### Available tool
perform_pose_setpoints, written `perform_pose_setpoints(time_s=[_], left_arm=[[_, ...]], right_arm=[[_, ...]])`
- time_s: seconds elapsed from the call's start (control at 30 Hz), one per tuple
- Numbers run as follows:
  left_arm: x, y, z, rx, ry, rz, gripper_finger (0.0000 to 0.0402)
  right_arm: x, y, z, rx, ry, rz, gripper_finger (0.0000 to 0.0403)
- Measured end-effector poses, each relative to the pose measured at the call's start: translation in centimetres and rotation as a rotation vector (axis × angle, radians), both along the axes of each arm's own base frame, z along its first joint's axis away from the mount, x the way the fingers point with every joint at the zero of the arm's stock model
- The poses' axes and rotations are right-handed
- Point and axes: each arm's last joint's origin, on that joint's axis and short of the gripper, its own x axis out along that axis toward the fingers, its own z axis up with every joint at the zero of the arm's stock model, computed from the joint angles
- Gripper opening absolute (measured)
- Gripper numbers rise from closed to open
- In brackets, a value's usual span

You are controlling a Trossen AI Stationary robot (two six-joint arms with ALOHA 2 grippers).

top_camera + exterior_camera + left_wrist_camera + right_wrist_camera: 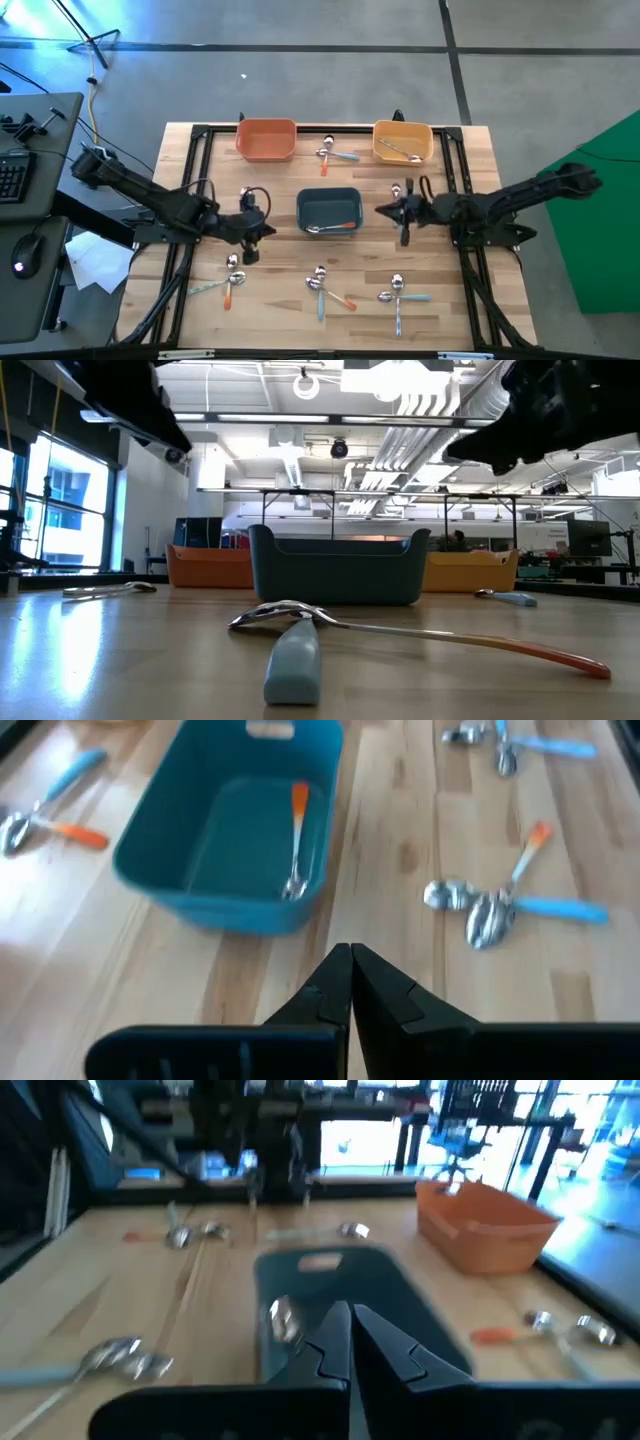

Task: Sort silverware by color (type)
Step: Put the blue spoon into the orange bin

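closest to the low camera lies a light blue-handled spoon (293, 660) crossed with an orange-handled one (480, 642). left gripper (350, 982) is clenched on nothing, just short of the dark blue bin (160, 870) holding an orange-handled spoon (297, 840). right gripper (350, 1342) is likewise clenched and empty beside that bin. remaining spoons lie scattered beyond both. they look light, stiff and slippery; pinch the handles.
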Motion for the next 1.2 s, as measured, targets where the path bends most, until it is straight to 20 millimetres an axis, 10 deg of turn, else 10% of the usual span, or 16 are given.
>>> perform_pose_setpoints(time_s=[0.47, 0.83, 1.2], left_arm=[[3.0, -2.5, 0.6, -0.039, -0.258, -0.078, 0.0001], [3.1, -2.3, 0.7, 0.003, -0.301, 0.038, 0.0001], [3.2, -2.2, 0.9, 0.002, -0.325, 0.072, 0.0001]], right_arm=[[-0.3, 8.5, 3.8, 0.224, 0.705, 0.016, 0.0085], [-1.0, 17.6, -0.2, 0.306, 1.104, -0.023, 0.0166], [0.7, 19.5, -5.0, 0.251, 1.311, -0.084, 0.0158]])
